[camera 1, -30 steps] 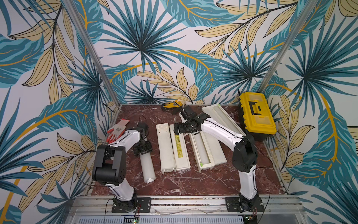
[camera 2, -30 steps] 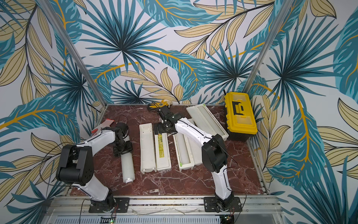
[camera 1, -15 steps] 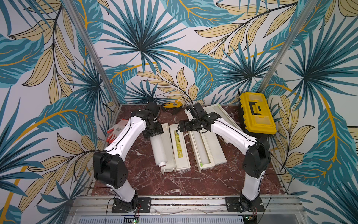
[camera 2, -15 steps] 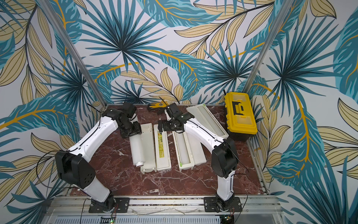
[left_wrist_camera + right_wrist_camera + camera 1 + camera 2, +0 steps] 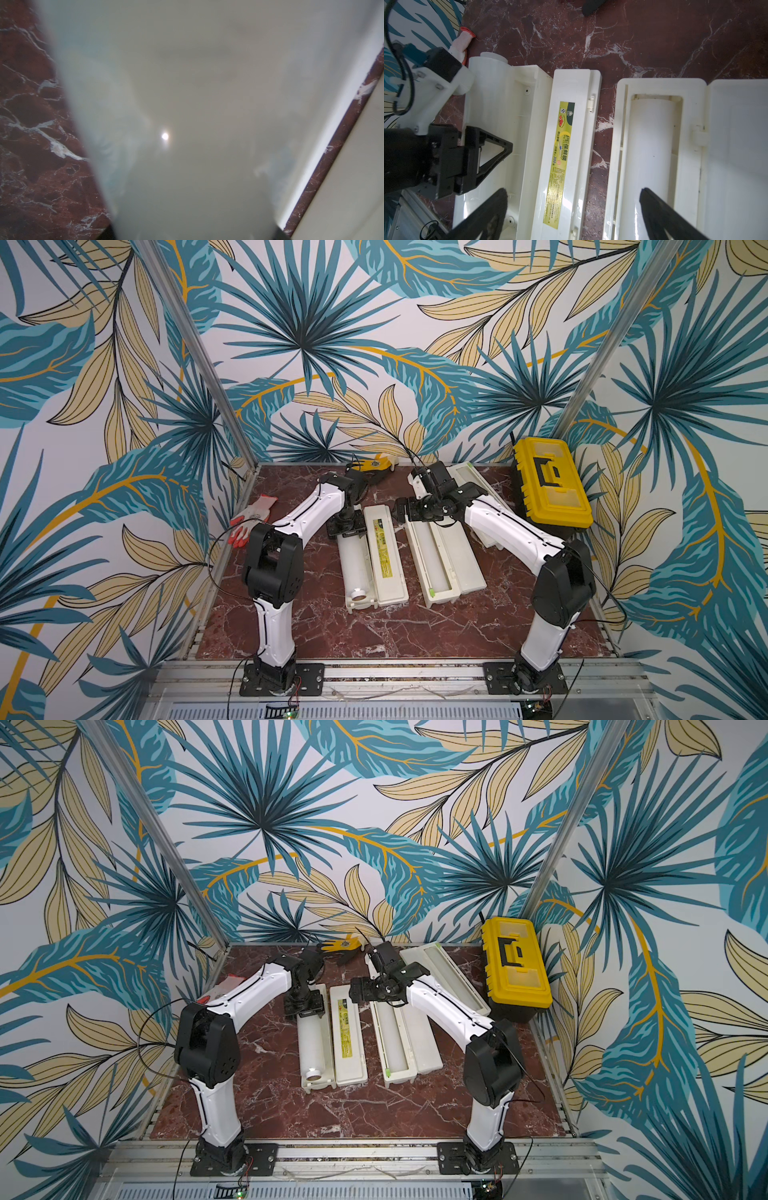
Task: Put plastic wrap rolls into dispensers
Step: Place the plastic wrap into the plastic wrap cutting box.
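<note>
The roll (image 5: 355,564) has moved off the bare table and now lies along the left dispenser's (image 5: 390,585) open tray, left of centre in both top views. The left pincer (image 5: 348,527) stays clamped on its far end. The right pincer (image 5: 572,190) gapes wide, empty, above the labelled lid.

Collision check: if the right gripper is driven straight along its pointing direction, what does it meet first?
Likely the labelled dispenser lid, centred ahead of the open right gripper; its height above the lid is unclear.
</note>
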Robot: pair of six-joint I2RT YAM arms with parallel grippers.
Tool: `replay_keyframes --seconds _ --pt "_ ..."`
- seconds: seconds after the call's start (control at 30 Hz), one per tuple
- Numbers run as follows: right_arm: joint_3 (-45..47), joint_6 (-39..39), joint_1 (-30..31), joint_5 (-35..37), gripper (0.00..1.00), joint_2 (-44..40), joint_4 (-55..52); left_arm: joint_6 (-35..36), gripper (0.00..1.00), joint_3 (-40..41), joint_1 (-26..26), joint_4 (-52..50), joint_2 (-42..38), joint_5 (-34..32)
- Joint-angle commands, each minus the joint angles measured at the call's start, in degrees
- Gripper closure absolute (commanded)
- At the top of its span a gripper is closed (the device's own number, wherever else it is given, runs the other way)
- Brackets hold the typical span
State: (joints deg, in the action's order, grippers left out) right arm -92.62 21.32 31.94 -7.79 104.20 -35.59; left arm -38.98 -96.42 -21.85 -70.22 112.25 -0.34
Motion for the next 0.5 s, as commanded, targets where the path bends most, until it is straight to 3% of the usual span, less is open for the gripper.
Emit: replay_keyframes --seconds 0.0,0.47 --pt "1.12 -1.02 -0.14 -1.73 0.01 -0.93 0.81 0.14 0.78 -5.06 -0.50 -0.69 -0.73 -0.92" --pt "1.13 -0.61 -0.16 -2.39 0.01 -0.14 0.88 0.70 0.78 -2.81 -1.62 1.89 2.63 0.14"
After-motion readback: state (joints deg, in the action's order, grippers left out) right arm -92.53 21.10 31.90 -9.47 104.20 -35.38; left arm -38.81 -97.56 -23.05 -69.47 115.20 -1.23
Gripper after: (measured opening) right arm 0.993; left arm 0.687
